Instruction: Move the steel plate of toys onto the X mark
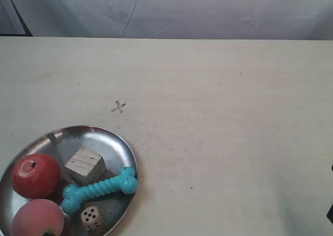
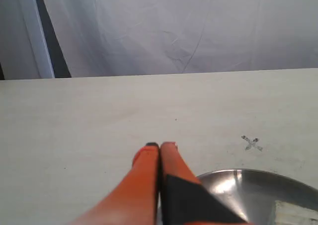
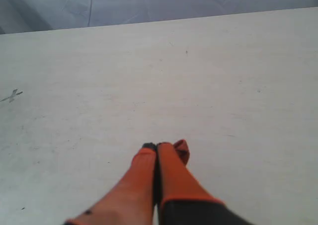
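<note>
The steel plate [image 1: 112, 142] lies at the lower left of the exterior view, holding a red apple [image 1: 36, 175], a pink peach [image 1: 37, 219], a pale wooden cube [image 1: 85, 165], a teal bone [image 1: 100, 188] and a beige die [image 1: 91, 218]. The small grey X mark [image 1: 118, 107] is on the bare table just beyond the plate's rim. In the left wrist view my left gripper [image 2: 159, 146] is shut and empty, beside the plate's rim [image 2: 233, 178], with the X mark [image 2: 252, 143] further off. My right gripper [image 3: 157, 146] is shut and empty over bare table, the X mark [image 3: 11, 95] far off.
The pale table [image 1: 234, 132] stretches wide past the plate. A wrinkled white cloth backdrop [image 1: 171, 9] hangs behind the table's far edge. A dark bit of an arm [image 1: 330, 194] shows at the exterior view's right edge.
</note>
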